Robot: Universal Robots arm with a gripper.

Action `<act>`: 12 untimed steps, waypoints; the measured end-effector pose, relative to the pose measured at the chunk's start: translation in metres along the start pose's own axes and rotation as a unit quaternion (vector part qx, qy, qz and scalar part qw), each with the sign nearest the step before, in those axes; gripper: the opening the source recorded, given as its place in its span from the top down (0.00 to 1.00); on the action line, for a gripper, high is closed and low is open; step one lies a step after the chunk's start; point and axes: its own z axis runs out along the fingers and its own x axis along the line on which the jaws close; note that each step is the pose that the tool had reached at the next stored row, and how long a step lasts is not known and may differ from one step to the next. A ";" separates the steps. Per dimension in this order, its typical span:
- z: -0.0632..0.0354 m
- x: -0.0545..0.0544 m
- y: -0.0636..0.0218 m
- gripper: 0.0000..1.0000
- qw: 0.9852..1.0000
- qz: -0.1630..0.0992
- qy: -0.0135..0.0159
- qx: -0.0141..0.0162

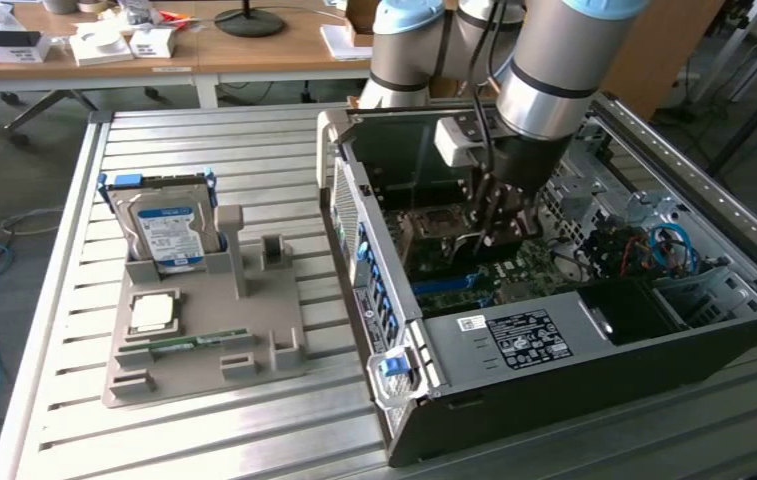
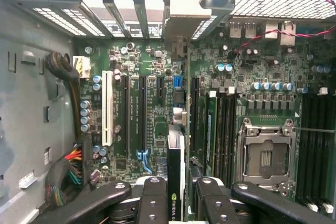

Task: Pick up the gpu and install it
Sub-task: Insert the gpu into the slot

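My gripper (image 2: 176,195) is shut on the gpu (image 2: 176,163), a thin card seen edge-on with a green logo on its dark edge. One black finger (image 2: 154,200) presses on each side of it. The card hangs upright over the green motherboard (image 2: 262,77), in line with the long black expansion slots (image 2: 142,114), and its metal bracket (image 2: 186,9) points at the rear slot openings. In the exterior view the gripper (image 1: 498,232) reaches down inside the open computer case (image 1: 538,340) with the gpu (image 1: 513,220) between its fingers, just above the board.
On the exterior view's left a grey holder (image 1: 205,350) carries a hard drive (image 1: 165,230) with a blue label, a square processor chip (image 1: 151,313) and a green memory stick (image 1: 198,341). Cables (image 2: 65,77) run along the case wall. An empty processor socket (image 2: 266,156) lies beside the slots.
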 end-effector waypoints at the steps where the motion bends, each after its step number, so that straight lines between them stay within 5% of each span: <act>1: 0.0009 0.000 0.0003 0.74 1.000 0.000 0.000 0.000; 12: 0.0030 0.000 0.0065 0.74 1.000 0.000 0.000 0.000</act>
